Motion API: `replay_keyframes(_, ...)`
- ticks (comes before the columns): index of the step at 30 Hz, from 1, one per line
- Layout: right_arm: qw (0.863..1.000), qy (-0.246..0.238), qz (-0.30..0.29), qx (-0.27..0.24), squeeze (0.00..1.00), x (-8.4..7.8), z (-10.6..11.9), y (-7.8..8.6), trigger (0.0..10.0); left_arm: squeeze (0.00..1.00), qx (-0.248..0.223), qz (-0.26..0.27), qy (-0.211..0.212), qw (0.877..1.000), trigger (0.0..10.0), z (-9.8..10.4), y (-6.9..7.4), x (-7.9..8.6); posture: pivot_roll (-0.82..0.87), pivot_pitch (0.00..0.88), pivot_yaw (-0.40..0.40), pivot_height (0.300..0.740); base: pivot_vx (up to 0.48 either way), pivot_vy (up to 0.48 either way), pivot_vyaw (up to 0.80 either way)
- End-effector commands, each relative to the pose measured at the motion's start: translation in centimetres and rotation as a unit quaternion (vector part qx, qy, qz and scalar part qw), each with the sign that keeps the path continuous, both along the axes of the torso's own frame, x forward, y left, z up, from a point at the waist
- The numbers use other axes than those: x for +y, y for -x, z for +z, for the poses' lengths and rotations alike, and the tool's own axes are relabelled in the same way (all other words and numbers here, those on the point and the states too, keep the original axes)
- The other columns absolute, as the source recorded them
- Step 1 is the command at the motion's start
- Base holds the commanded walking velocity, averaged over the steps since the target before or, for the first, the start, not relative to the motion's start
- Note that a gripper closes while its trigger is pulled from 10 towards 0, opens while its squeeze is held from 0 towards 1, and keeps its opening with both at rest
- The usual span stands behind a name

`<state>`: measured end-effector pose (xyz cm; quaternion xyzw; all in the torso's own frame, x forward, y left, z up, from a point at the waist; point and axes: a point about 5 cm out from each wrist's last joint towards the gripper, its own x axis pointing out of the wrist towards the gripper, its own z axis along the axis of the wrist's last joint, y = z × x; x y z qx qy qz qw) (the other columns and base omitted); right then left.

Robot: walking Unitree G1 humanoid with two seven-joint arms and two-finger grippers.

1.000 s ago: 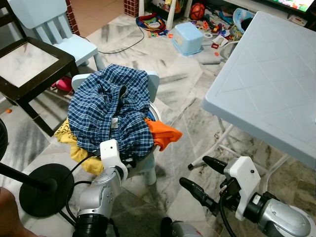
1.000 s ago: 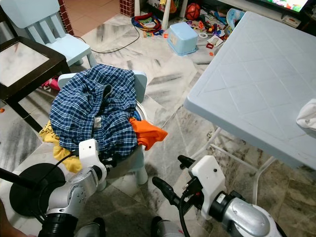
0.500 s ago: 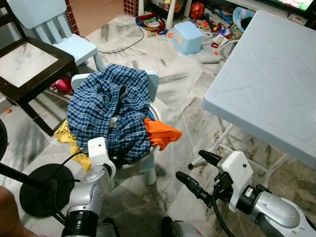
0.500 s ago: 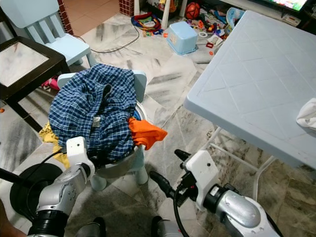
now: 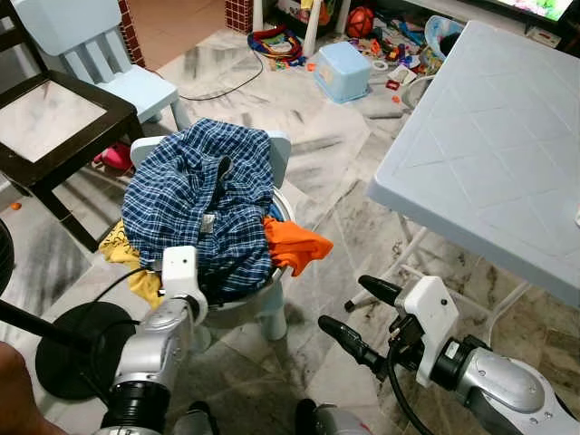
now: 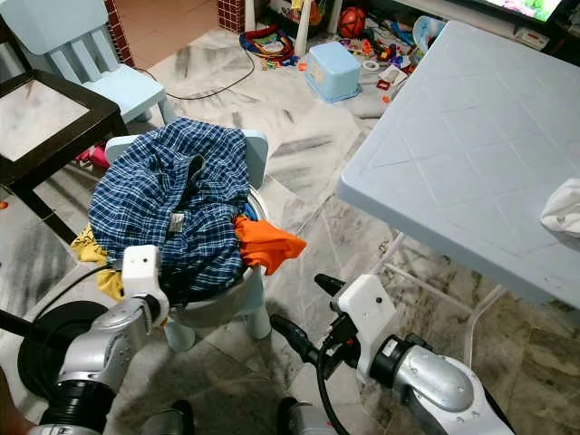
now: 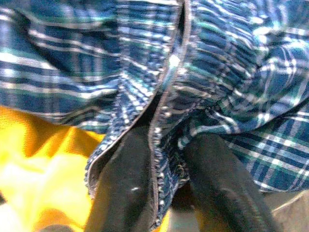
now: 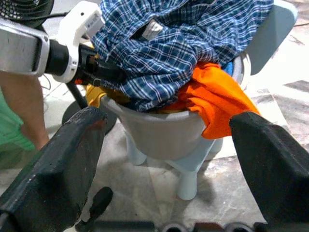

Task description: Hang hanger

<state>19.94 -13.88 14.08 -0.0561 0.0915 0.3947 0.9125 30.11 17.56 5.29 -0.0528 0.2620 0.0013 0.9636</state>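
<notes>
A blue plaid shirt point(image 5: 195, 195) is heaped over a grey basin point(image 8: 159, 130) that stands on a small pale blue chair, with an orange cloth point(image 5: 294, 245) and a yellow cloth point(image 5: 136, 272) under it. My left gripper point(image 7: 169, 159) is pushed in at the shirt's lower front edge. Its two black fingers point(image 7: 125, 188) sit on either side of the hem, shut on the fabric. My right gripper point(image 5: 343, 304) hangs low over the floor, right of the basin, wide open and holding nothing. I can make out no hanger.
A pale blue plastic table point(image 5: 489, 154) fills the right side. A dark wooden chair point(image 5: 45, 118) and a light blue child's chair point(image 5: 100, 54) stand at the left. A black round stand base point(image 5: 68, 349) and a person's leg point(image 8: 19, 106) are near my left arm. Toys point(image 5: 343, 71) litter the far floor.
My left arm has moved to the left, its fingers still at the shirt's hem. The right gripper has drifted slightly left. The shirt pile looks unmoved.
</notes>
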Motion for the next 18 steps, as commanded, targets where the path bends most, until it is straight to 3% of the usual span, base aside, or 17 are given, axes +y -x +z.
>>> replay_keyframes(1,1.0,0.001,0.008,0.001,0.0,0.2,-0.2,0.1,10.0,0.0,0.013,-0.005,-0.003,1.0,0.0,-0.7,0.5,0.2,-0.12,0.196,-0.083,0.74,0.0,0.0,0.0)
replay_keyframes(7,1.0,0.004,0.005,-0.003,0.0,0.1,-0.3,-0.2,10.0,0.0,0.013,-0.059,-0.023,0.998,0.0,-0.5,1.1,0.3,-0.11,0.193,-0.078,0.74,0.0,0.0,0.0)
replay_keyframes(9,1.0,0.004,0.005,-0.003,0.0,0.1,-0.3,-0.2,10.0,0.0,0.008,-0.152,-0.068,0.986,0.0,0.4,2.1,0.6,-0.1,0.195,-0.073,0.74,0.0,0.0,0.0)
replay_keyframes(13,1.0,0.005,0.008,-0.002,0.0,0.2,-0.5,-0.2,10.0,0.0,0.008,-0.221,-0.095,0.971,0.0,1.3,2.7,1.0,-0.09,0.198,-0.073,0.74,0.0,0.0,0.0)
replay_keyframes(14,1.0,0.005,0.009,-0.001,0.0,0.3,-0.5,-0.2,10.0,0.0,0.007,-0.243,-0.113,0.963,0.0,1.7,2.8,1.3,-0.08,0.199,-0.072,0.74,0.0,0.0,0.0)
replay_keyframes(15,1.0,0.004,0.012,0.0,0.0,0.4,-0.6,-0.2,10.0,0.0,0.007,-0.29,-0.15,0.945,0.0,2.6,3.0,1.7,-0.08,0.199,-0.072,0.74,0.0,0.0,0.0)
replay_keyframes(18,1.0,0.004,0.016,0.002,0.0,0.6,-0.8,-0.2,10.0,0.0,0.012,-0.363,-0.184,0.914,0.0,4.0,3.3,1.9,-0.07,0.201,-0.071,0.74,0.0,0.0,0.0)
